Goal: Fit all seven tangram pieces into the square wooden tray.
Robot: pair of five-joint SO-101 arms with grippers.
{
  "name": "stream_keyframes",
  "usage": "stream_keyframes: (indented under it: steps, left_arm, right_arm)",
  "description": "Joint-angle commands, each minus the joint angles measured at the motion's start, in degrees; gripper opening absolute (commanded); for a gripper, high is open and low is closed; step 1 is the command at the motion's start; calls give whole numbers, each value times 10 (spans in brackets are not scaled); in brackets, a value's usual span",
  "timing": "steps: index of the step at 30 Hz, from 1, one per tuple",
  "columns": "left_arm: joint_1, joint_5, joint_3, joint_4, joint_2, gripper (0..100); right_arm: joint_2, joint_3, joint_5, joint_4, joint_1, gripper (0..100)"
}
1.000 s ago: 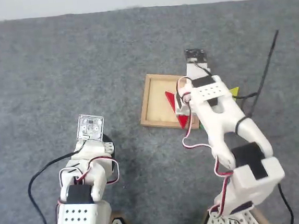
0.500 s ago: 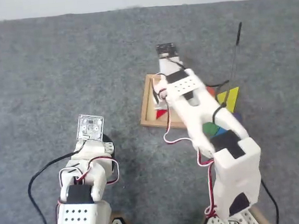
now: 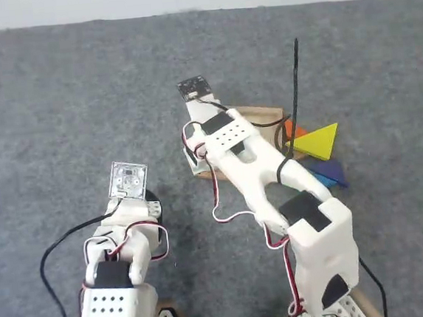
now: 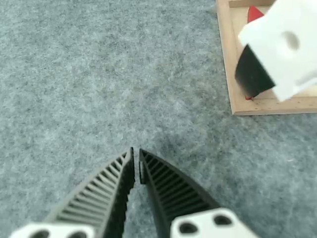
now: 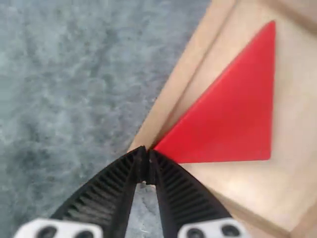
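The square wooden tray (image 5: 184,82) holds one red triangle (image 5: 233,109), lying flat against its rim. My right gripper (image 5: 147,151) is shut and empty, its tips at the tray's rim beside a corner of that triangle. In the high view the right arm (image 3: 228,138) lies across the tray (image 3: 268,113) and hides most of it. A yellow triangle (image 3: 317,140), an orange piece (image 3: 292,129) and a blue piece (image 3: 330,172) lie on the carpet right of the tray. My left gripper (image 4: 136,151) is shut over bare carpet, well short of the tray (image 4: 229,64).
Grey carpet (image 3: 79,88) covers the whole table. The left arm (image 3: 126,240) sits at the near left. A black cable (image 3: 294,84) rises from the right arm over the tray's right side. The right arm's white housing (image 4: 280,44) hangs over the tray in the left wrist view.
The right arm swung left across the tray, uncovering the yellow, orange and blue pieces. The red triangle slid left inside the tray. The left arm kept still.
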Motion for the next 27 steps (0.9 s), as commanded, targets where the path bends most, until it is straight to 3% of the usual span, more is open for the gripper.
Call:
stream_keyframes:
  steps: [1, 7, 11, 27]
  left_arm:
    - [-3, 4, -5, 4, -7, 15]
    - [-3, 4, -5, 4, -7, 15]
    - [-3, 4, -5, 4, -7, 15]
    - [-3, 4, -5, 4, -7, 15]
  right_arm:
    - [-52, -28, 7, 15, 31, 6]
    - [-147, -20, 6, 28, 112, 6]
    - [-124, -15, 7, 19, 143, 6]
    - [92, -119, 11, -5, 122, 6]
